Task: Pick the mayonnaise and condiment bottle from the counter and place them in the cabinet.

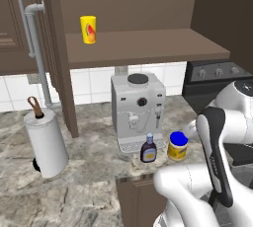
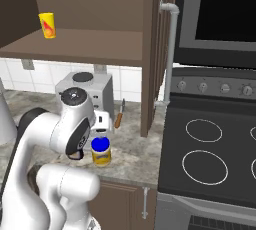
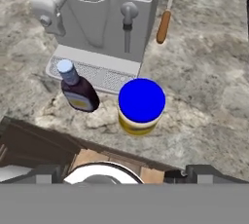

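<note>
A white robot arm bends forward over the counter (image 1: pixel 89 191) of a rendered kitchen, its elbow raised and its hand angled down toward the worktop's front edge. The gripper (image 2: pixel 101 135) hangs above the mayonnaise (image 3: pixel 141 106), its jaws spread wide, holding nothing and touching nothing. The two finger tips (image 3: pixel 48 173) rise at either side of the bottom of the hand view, well apart, with the jar ahead of the gap between them.

The mayonnaise, a squat yellow jar with a blue lid, stands upright on the marbled stone near the counter's front edge, just in front of the drip tray of a grey coffee machine (image 1: pixel 137 107). The condiment bottle (image 1: pixel 148 148), dark brown with a pale cap and a yellowish label, stands upright just beside the jar; the two are close but apart. In the right base view the robot's own forearm hides the upper part of the bottle, and the jar shows directly under the hand.

Above, the cabinet (image 1: pixel 148 46) stands open, its brown shelf carrying a yellow cup (image 1: pixel 88 29) toward one end. A paper towel roll (image 1: pixel 45 142) stands on the counter away from the stove (image 2: pixel 210 149), and a brown-handled knife (image 3: pixel 164 24) lies beside the coffee machine.
</note>
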